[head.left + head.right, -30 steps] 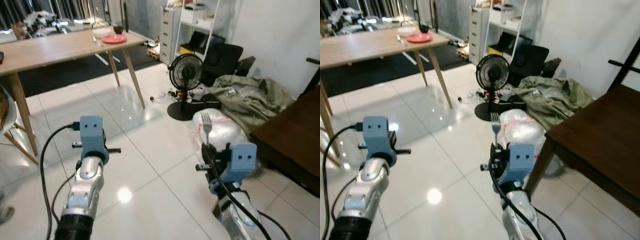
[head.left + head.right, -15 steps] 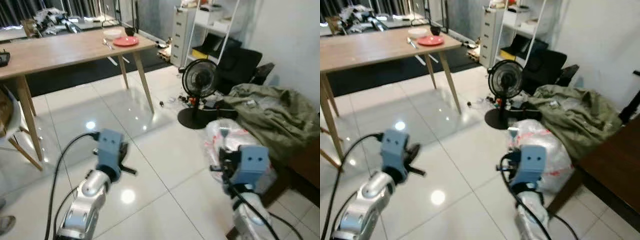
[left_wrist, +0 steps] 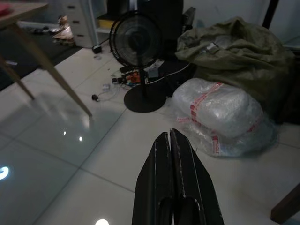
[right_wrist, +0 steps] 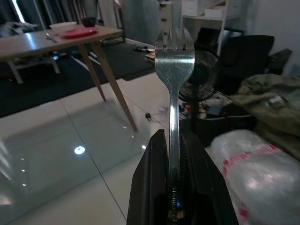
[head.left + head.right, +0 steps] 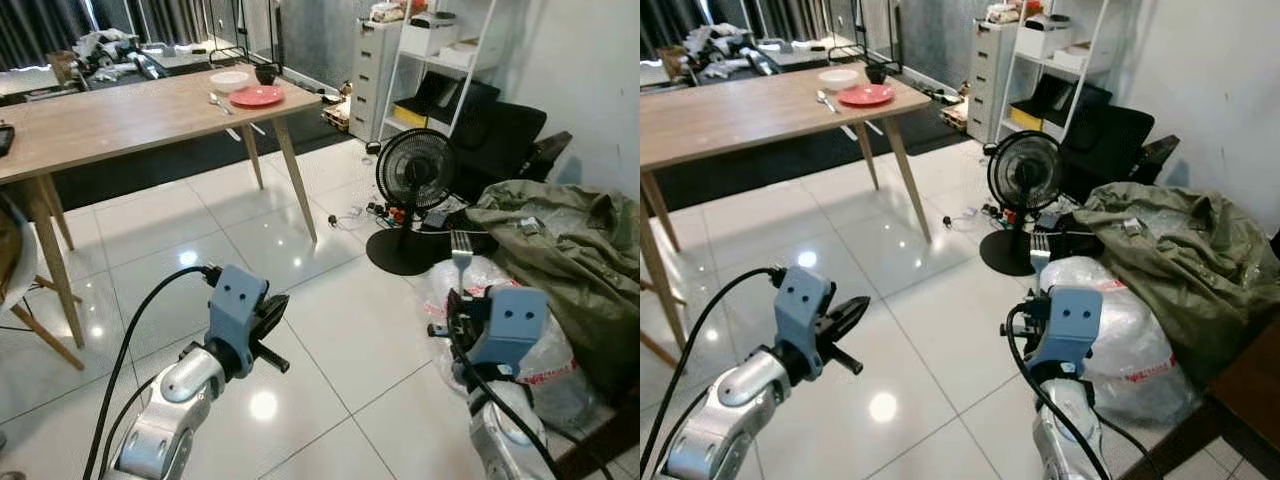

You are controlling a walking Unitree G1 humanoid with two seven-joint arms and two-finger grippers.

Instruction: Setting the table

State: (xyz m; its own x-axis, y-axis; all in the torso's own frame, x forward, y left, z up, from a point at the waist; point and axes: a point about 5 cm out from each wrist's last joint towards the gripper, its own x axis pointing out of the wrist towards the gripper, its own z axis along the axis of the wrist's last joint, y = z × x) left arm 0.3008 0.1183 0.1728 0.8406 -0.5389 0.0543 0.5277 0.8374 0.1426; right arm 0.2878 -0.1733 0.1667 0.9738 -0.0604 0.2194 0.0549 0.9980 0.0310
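Toward eleven o'clock in the left eye view, well apart from the robot across pale tiles, stands the wooden table, its far end already bearing a red plate, a white bowl, a dark cup and cutlery just beside the plate; I judge the robot is carrying one more piece there to finish the setting. At four o'clock the right gripper holds a fork upright, tines up, probably so it rides steadily and clear of the body in transit. At seven o'clock the left gripper is raised but carries nothing. From the right eye view comes the same layout: a floor fan at one o'clock, an olive cloth heap at two, a wrapped plastic bundle beside the right arm, all clutter to skirt rather than goods to lay. Looking along the left wrist view, the two black fingers are pressed together on nothing. Looking along the right wrist view, the fingers pinch the fork's handle low down, leaving neck and tines free, a hold that should let it be laid flat beside the plate.
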